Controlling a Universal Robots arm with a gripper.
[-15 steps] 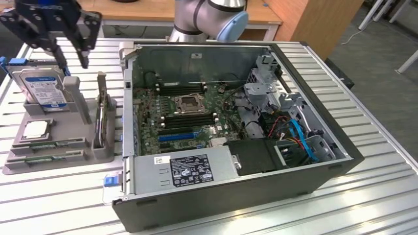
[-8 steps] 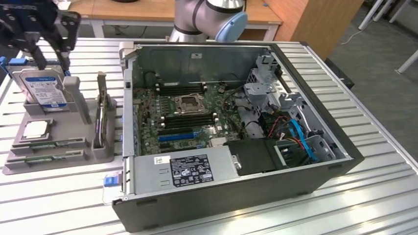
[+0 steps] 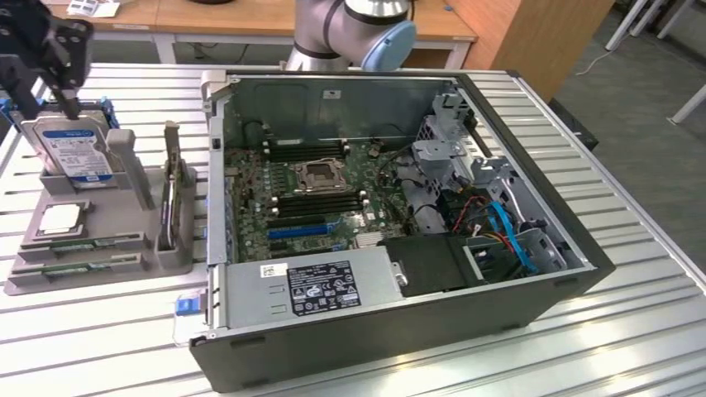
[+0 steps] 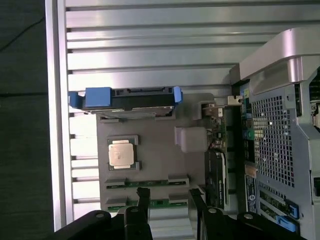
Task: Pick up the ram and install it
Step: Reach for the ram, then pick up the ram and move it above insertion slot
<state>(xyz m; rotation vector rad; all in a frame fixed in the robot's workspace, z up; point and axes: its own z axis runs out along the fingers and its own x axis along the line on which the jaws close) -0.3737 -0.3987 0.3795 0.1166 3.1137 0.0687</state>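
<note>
Two ram sticks stand on edge in the front slots of a grey holder tray (image 3: 111, 285): one ram stick (image 3: 83, 245) (image 4: 147, 183) sits behind the other (image 3: 78, 266) (image 4: 152, 203). Each is a narrow green board. My gripper (image 3: 46, 101) (image 4: 169, 200) hangs high over the tray at the exterior view's far left, above the hard drive and apart from the sticks. Its fingers (image 4: 143, 197) stand open with nothing between them. In the wrist view the nearer stick lies between the fingertips, well below them.
The tray also holds an upright hard drive in a blue bracket (image 3: 72, 149) (image 4: 130, 97), a silver CPU (image 3: 61, 217) (image 4: 121, 153) and a standing expansion card (image 3: 171, 194) (image 4: 216, 175). To the exterior view's right lies the open computer case (image 3: 530, 298) with its motherboard (image 3: 259, 194).
</note>
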